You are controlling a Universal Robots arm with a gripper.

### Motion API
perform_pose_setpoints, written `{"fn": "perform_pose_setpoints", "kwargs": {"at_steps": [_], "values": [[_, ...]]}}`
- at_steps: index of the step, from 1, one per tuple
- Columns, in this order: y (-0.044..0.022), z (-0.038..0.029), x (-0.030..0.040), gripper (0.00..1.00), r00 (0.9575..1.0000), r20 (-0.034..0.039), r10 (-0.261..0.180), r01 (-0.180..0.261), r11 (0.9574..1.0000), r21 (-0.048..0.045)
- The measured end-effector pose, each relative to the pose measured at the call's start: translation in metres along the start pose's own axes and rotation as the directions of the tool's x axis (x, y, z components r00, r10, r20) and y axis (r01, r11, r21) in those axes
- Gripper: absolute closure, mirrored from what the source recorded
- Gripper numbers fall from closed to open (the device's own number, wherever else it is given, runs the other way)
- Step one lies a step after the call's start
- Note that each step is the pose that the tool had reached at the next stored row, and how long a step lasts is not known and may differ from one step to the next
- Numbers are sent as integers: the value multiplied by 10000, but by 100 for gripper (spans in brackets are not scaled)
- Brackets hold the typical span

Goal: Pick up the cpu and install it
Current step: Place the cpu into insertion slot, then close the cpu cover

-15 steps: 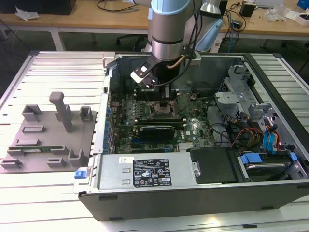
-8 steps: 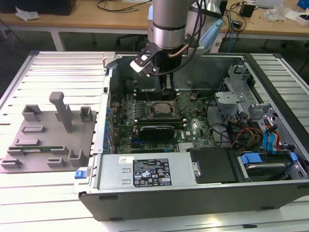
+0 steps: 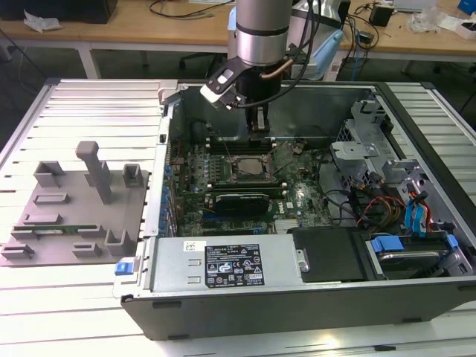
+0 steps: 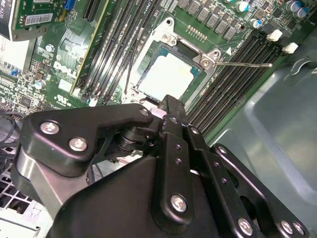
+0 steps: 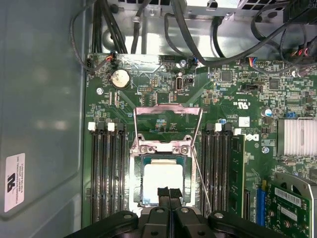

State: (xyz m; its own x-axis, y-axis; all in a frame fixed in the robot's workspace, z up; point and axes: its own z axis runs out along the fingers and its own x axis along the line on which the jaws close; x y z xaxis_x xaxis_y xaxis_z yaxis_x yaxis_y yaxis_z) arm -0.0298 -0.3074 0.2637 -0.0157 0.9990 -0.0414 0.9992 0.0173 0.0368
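Tray (image 3: 74,216) of grey plastic is seen at the exterior view's left, laid on the slatted surface (image 3: 82,111). Just beside it, toward the right, the open case (image 3: 260,316) is set, with the green board (image 3: 297,197) exposed inside. Above the board the arm (image 3: 260,30) is held upright, and its fingers (image 3: 258,126) are pointed down near the socket (image 3: 249,167). In the first wrist view the fingers (image 5: 162,194) are seen pressed together, with nothing held between them. The cpu (image 5: 162,177) is seated flat in the socket, its pale top uncovered, and the frame (image 5: 168,106) is swung open. Whether the cpu is touched by the fingers cannot be told. Farther right, coloured cables (image 3: 375,208) are bundled near the drive bays (image 3: 357,149).
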Motion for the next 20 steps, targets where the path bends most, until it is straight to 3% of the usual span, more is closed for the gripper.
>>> {"fn": "perform_pose_setpoints", "kwargs": {"at_steps": [10, 15, 18, 20], "values": [[0, -13, 0, 89, 10000, 0, 0, 0, 10000, 0], [5, -132, -5, 89, 10000, 0, 1, -1, 10000, 0], [6, -152, -6, 89, 10000, -1, -1, 1, 10000, 0], [44, -152, -7, 89, 10000, 1, 0, 0, 10000, 0]]}}
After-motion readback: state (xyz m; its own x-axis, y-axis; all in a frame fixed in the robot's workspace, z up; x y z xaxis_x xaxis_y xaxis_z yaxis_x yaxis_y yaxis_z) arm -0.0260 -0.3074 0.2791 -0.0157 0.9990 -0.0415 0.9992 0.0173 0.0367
